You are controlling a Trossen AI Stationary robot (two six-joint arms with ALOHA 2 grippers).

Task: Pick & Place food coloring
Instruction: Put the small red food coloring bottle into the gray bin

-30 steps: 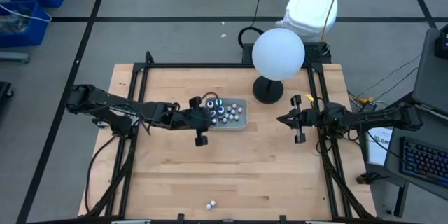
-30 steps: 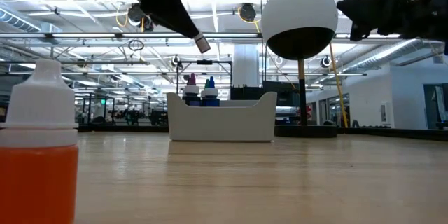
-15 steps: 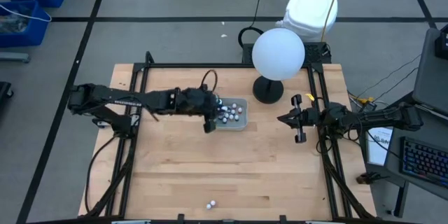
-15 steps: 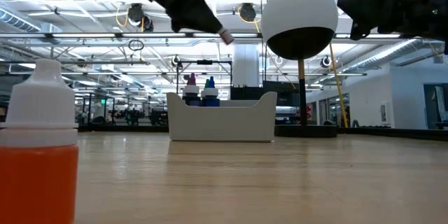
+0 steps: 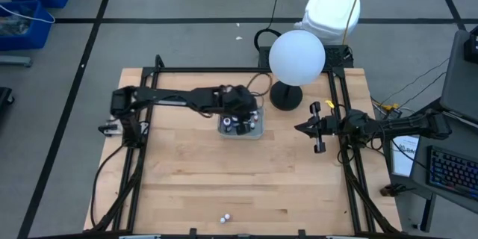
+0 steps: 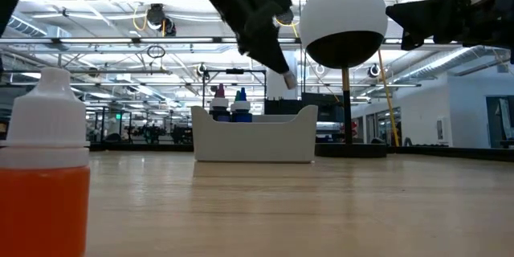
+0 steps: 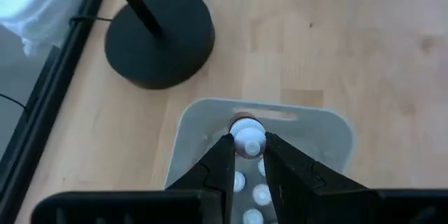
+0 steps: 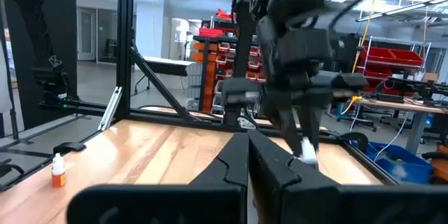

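Observation:
My left gripper (image 7: pixel 246 155) is shut on one small food coloring bottle (image 6: pixel 287 80) and holds it in the air over the grey tray (image 5: pixel 259 130), slanting downward. Several more bottles (image 7: pixel 238 180) stand in the tray, their tops showing over its wall (image 6: pixel 254 136) in the low view. A loose white-capped orange bottle (image 6: pixel 44 177) stands on the table by the near edge (image 5: pixel 224 216). My right gripper (image 5: pixel 302 128) waits shut at the table's right side, above the table. My left gripper pinches the bottle by its white ribbed cap (image 7: pixel 247 138) between its two fingertips. One end of the bottle juts out past them. The fingers slant down from the table's left. The bottle hangs tilted, clear of the tray and the bottles in it.
A large white globe (image 5: pixel 296 57) on a black stand (image 7: pixel 159 36) rises just beyond the tray's far right corner. A black frame (image 5: pixel 224 71) runs round the table. Bare wood lies between the tray and the near edge.
My left gripper has travelled toward the table's right edge with the bottle, from beside the tray's left end to over the tray. It has stayed shut on the bottle, which remains lifted.

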